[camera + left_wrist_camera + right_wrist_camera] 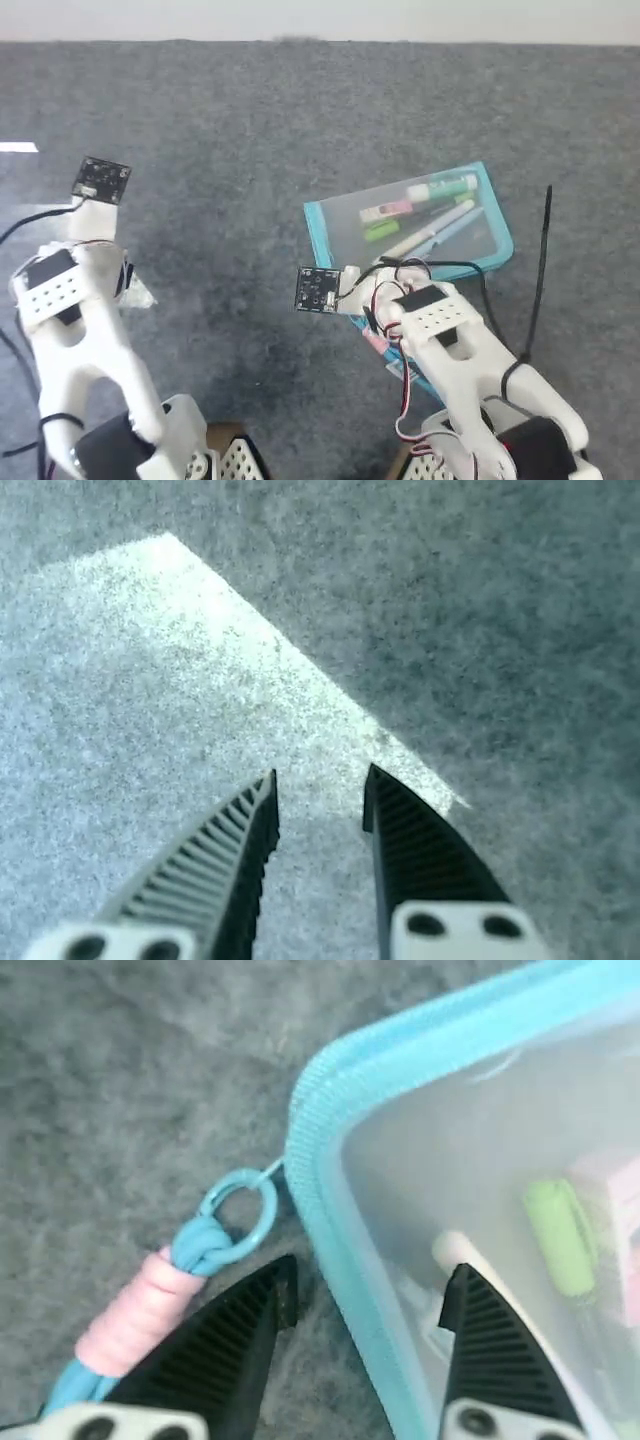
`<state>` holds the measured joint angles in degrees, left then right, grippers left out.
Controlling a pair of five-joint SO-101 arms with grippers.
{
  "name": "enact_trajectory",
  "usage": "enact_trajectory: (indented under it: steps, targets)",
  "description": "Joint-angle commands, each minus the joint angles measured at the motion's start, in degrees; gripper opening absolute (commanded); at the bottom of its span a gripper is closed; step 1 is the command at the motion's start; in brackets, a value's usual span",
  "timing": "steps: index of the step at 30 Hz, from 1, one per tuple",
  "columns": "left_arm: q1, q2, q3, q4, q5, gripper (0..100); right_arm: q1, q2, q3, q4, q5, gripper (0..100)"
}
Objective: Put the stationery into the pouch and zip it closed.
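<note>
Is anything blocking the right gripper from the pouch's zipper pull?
Nothing visible does. The right gripper is open at the pouch corner, and the zipper pull lies uncovered close by one finger.

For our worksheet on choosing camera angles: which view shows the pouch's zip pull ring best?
The right wrist view: the ring hangs at the pouch corner, close up, beside the open right gripper. In the high view the right arm covers that corner. The left wrist view faces grey mat.

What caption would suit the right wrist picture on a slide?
Open right gripper straddling the edge of the blue pouch, beside its pink-beaded zip pull.
</note>
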<state>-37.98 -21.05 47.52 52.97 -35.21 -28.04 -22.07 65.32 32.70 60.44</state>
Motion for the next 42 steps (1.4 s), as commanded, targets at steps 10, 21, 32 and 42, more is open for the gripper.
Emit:
enact_trajectory:
  steps: [10, 21, 32, 42]
  targets:
    - [0.4, -0.1, -0.5, -0.9, -0.6, 13, -1.0, -1.4, 0.3, -0.8, 0.4, 13.1]
    - [0.4, -0.1, -0.8, 1.7, -0.6, 13, -1.3, -1.2, 0.4, -6.4, -3.6, 0.8]
    - [0.4, -0.1, -0.8, 1.8, -0.7, 13, 1.7, -11.0, 0.0, -5.7, -6.0, 0.8]
    - [2.5, -0.6, -0.9, 1.8, -0.6, 13, 3.3, -29.0, -0.9, 6.6, -7.0, 0.8]
